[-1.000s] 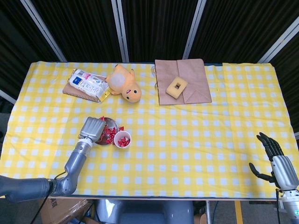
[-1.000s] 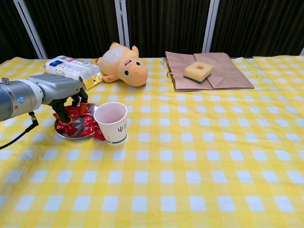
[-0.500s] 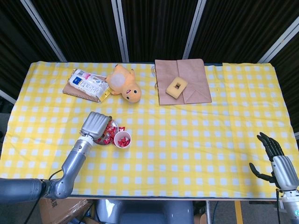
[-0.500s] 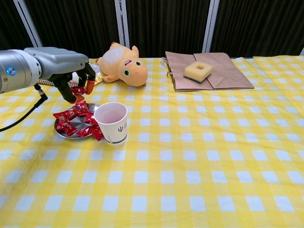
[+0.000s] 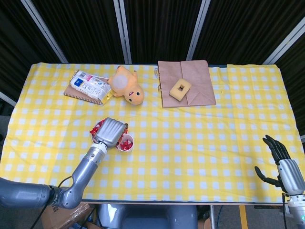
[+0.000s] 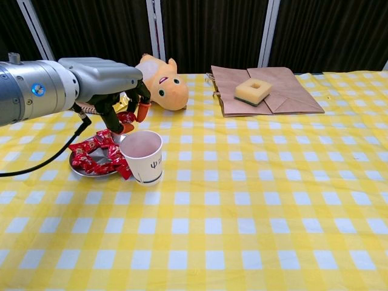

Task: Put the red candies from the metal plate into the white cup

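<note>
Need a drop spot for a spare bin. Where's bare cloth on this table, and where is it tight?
Free: the broad stretch between the white cup and the right hand, in front of the paper bag; also the near strip. Tight: front left, where the left hand holds a red candy over the cup by the metal plate; the back row from left to centre is filled by snack packet, plush toy and bag.

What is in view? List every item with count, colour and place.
metal plate: one, silver, front left of table
red candies: several, red, on and around the plate, some in the cup
white cup: one, white, right of plate
plush toy: one, orange, back left
snack packet: one, white, far left back
paper bag: one, brown, back centre
sponge: one, yellow, on bag
tablecloth: one, yellow-white check
left hand: holds a red candy above the cup
right hand: open, front right edge
</note>
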Action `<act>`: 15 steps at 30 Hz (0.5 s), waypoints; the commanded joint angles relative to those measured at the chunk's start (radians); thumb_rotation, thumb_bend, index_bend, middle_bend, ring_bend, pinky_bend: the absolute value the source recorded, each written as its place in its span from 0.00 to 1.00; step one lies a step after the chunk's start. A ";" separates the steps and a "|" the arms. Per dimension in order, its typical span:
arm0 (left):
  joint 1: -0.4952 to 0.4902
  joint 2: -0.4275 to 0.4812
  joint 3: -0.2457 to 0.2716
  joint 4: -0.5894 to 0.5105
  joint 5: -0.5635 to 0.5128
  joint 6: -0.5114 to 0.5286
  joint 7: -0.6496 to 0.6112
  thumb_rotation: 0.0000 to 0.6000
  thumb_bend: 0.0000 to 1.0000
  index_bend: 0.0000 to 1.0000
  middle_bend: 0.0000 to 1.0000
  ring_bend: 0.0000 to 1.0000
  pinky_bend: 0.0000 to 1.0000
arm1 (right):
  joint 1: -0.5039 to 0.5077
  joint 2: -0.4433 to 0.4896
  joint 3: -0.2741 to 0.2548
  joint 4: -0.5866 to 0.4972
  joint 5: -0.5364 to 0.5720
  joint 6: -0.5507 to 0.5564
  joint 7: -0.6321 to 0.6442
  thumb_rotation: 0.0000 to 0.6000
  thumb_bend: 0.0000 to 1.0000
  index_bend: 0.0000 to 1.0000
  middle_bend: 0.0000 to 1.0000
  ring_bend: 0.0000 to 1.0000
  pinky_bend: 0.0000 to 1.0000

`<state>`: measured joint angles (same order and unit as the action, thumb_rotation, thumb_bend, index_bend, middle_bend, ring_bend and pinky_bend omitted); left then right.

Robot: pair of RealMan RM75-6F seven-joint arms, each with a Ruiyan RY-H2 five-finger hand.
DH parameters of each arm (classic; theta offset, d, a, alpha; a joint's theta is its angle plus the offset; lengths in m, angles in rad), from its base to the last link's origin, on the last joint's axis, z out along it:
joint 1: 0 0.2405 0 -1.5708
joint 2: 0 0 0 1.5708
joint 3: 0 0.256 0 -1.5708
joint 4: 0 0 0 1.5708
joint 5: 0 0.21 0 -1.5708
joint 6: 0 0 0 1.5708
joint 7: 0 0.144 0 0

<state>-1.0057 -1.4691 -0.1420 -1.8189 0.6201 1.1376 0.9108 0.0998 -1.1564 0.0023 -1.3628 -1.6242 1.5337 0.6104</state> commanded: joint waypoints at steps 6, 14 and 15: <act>-0.006 -0.019 0.009 -0.001 -0.004 -0.005 -0.010 1.00 0.36 0.40 0.45 0.91 0.93 | 0.001 0.000 -0.001 0.000 -0.001 -0.001 -0.003 1.00 0.42 0.00 0.00 0.00 0.00; -0.001 -0.011 0.001 -0.012 0.022 0.008 -0.041 1.00 0.34 0.35 0.34 0.91 0.93 | 0.001 -0.001 -0.001 -0.001 0.001 -0.004 -0.006 1.00 0.42 0.00 0.00 0.00 0.00; 0.001 -0.007 -0.001 -0.012 0.026 0.011 -0.047 1.00 0.34 0.34 0.33 0.91 0.93 | 0.000 -0.001 -0.001 -0.001 0.000 -0.002 -0.006 1.00 0.42 0.00 0.00 0.00 0.00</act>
<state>-1.0068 -1.4795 -0.1411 -1.8303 0.6425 1.1454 0.8678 0.1004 -1.1575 0.0008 -1.3640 -1.6239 1.5308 0.6043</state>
